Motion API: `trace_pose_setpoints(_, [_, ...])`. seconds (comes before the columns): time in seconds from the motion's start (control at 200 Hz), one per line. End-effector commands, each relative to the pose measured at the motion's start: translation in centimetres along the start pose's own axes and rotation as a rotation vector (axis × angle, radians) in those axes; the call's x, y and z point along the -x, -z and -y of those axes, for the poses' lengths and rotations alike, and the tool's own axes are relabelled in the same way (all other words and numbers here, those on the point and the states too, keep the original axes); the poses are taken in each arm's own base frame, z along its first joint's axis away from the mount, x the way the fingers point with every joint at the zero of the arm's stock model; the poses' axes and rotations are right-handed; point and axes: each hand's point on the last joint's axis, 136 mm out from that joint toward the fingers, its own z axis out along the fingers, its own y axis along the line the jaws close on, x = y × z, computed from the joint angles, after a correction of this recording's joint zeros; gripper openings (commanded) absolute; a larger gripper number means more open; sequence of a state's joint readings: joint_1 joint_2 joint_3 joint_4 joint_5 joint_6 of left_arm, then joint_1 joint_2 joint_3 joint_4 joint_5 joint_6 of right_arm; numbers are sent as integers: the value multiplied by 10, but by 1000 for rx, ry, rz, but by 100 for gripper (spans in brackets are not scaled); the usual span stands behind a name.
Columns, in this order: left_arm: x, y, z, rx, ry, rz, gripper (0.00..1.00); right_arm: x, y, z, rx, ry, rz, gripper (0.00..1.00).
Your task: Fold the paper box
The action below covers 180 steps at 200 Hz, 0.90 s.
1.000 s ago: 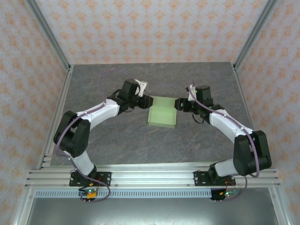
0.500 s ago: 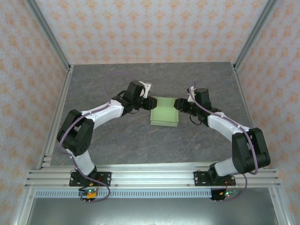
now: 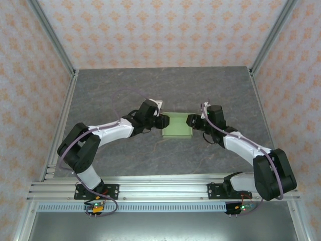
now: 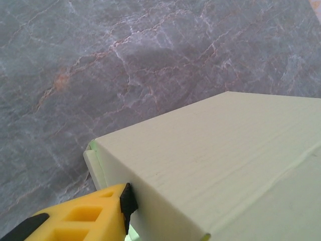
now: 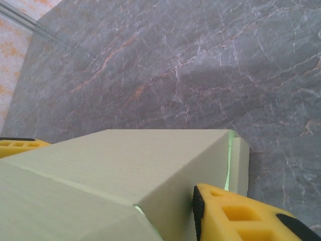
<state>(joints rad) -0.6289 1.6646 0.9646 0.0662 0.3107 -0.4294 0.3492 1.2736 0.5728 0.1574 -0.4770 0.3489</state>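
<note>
**Fold the paper box: closing stage.** On the table (image 3: 125, 90), the left arm (image 3: 108, 130) and right arm (image 3: 241, 143) reach in from lower left and lower right of the top view. They meet at the paper box (image 3: 176, 125) at centre frame, which already stands as a low walled shape and not a flat sheet. The task is judged nearly done, with the end walls being pressed home.

The left gripper (image 3: 161, 122) is at the box's left end. One finger (image 4: 75, 221) shows at lower left of the left wrist view with its pad against a wall corner, so whether the jaws are clamped cannot be told. The right gripper (image 3: 191, 121) is at the box's right end. Its fingers (image 5: 235, 216) bracket the box in the right wrist view, with the near pad on the wall and the far contact hidden, and this is read as a part-closed grip on the box.

The next move probably calls for an even, gentle inward squeeze, seating the narrow flap (image 4: 94, 165) that sits proud of the corner without buckling the wall.

**Materials:**
- Table: grey stone-patterned surface with pale and rust veins, matt
- Box: pale green thin card, smooth, with sharp creases and flat panels
- Fingers: yellow moulded plastic with square recesses
- Pads: black, thin
</note>
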Motion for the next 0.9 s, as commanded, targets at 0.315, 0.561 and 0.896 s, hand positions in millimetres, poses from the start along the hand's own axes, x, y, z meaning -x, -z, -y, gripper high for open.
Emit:
trace_pose_setpoints(0.315, [-19,12,-10,8,11,27,45,-18,13,7,-1,-18,51,39])
trace_pose_setpoints(0.561, [-9,36,0,-13,-2,60,57,-9,28,-7,18,-4,62,48])
trace_pose_setpoints(0.896, [13,88,-5,78,-84,158,77,-4,46,-5,-44,118,66,60])
